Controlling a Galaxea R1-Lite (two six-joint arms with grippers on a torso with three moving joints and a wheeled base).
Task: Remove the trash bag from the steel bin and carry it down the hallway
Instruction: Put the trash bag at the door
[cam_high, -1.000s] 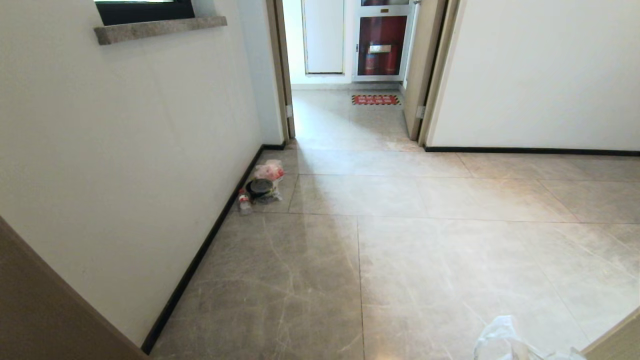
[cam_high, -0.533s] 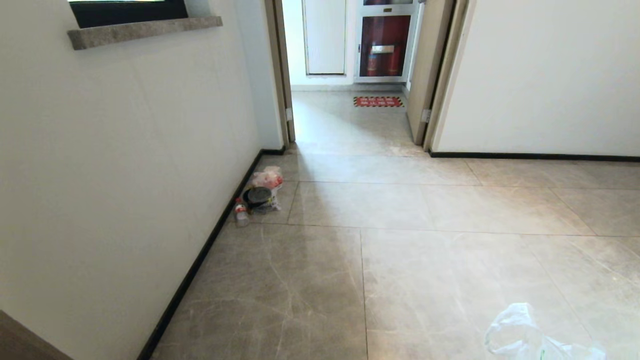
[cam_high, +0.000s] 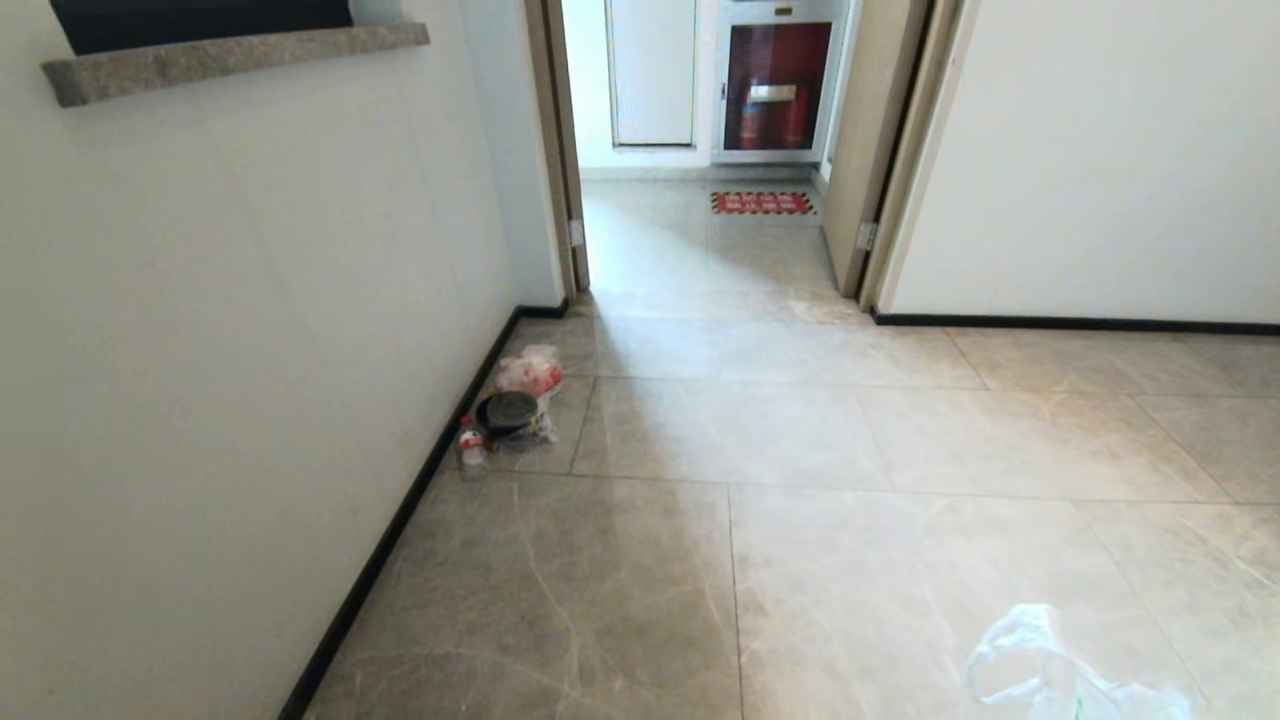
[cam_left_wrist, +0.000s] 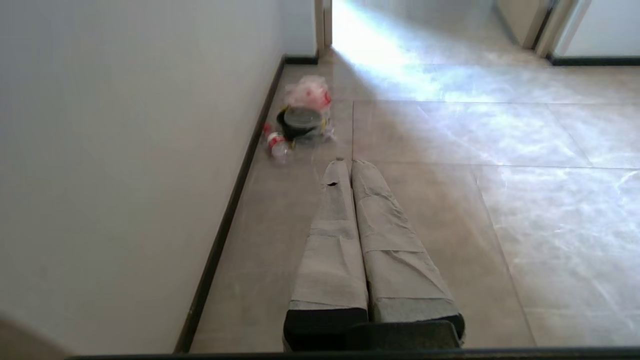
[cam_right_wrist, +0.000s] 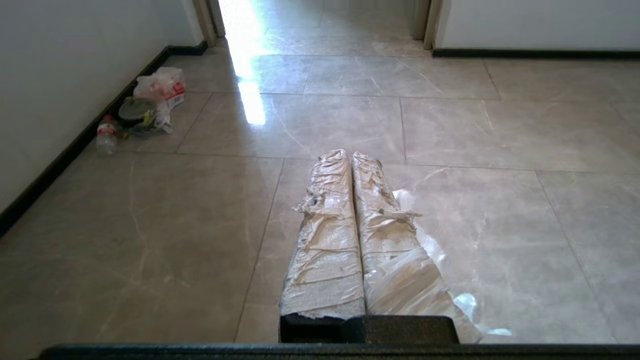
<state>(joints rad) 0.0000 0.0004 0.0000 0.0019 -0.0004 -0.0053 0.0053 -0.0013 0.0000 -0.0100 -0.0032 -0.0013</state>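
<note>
The trash bag (cam_high: 1040, 665), thin crinkly white plastic, hangs low at the bottom right of the head view over the hallway floor (cam_high: 800, 430). In the right wrist view my right gripper (cam_right_wrist: 350, 155) is shut, with the bag's film (cam_right_wrist: 425, 280) caught between its taped fingers and draped over one of them. My left gripper (cam_left_wrist: 348, 162) is shut on nothing and points along the floor beside the left wall. The steel bin is out of view.
Litter lies against the left wall's black baseboard: a clear bag with red print (cam_high: 530, 372), a dark round container (cam_high: 508, 410) and a plastic bottle (cam_high: 470, 447). Ahead is an open doorway (cam_high: 700, 240) with a tan door (cam_high: 870, 150) and a red floor mat (cam_high: 762, 202).
The whole head view has shifted as the camera moved forward: the litter pile is nearer and lower, and the tan door edge at lower left has gone. The bag stays at bottom right.
</note>
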